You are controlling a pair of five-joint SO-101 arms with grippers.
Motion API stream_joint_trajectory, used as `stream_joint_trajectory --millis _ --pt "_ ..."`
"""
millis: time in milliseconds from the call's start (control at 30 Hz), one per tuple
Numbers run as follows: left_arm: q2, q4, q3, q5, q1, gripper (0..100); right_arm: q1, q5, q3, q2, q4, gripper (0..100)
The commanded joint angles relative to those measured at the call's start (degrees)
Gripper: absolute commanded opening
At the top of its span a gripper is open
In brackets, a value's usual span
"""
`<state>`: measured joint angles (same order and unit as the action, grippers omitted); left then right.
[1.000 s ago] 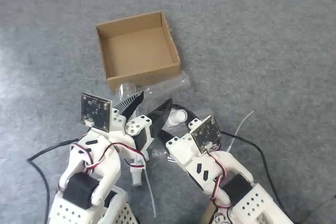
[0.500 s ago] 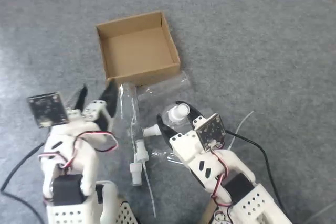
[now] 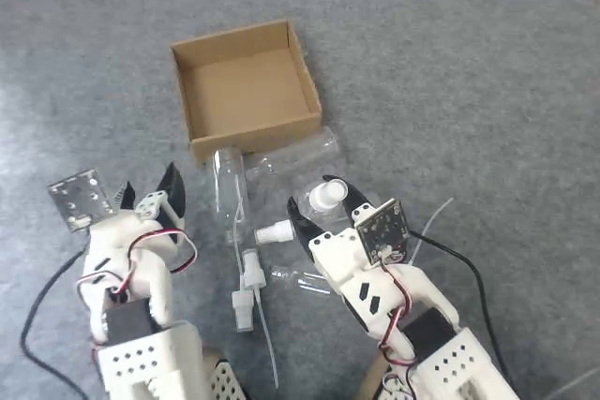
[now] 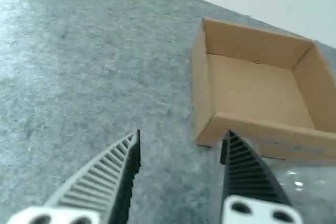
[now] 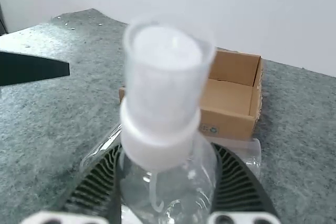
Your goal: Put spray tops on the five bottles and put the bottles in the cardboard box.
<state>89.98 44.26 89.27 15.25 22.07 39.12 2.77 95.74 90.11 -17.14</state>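
bottle (image 5: pixel 173 182) | held in right end effector (image 5: pixel 167 156), apparently upright | cardboard box (image 5: pixel 231 95) beyond

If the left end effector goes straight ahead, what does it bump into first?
The left end effector would probably meet the grey mat first, just beside the cardboard box; depth is unclear.
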Motion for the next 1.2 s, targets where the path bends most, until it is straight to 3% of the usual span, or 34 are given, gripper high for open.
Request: stream_joint_trajectory --millis 0,200,567,833,1167 --pt "0.44 -14.42 7.96 -6.86 1.67 24 -0.75 0.09 0.97 1.36 0.13 8.0" --pt "1.58 -14.33 7.69 -10.46 4.84 24 -0.75 0.09 0.97 1.36 0.13 8.0" --pt "2.02 1.93 7.69 -10.29 3.87 23 -0.75 -0.79 0.97 1.36 0.13 8.0" --pt "2.02 8.62 7.69 -10.29 3.87 1 -0.75 -2.81 1.05 1.36 0.04 8.0" --pt "2.11 9.49 7.69 -10.11 3.96 2 -0.75 -2.81 1.05 1.36 0.04 8.0"
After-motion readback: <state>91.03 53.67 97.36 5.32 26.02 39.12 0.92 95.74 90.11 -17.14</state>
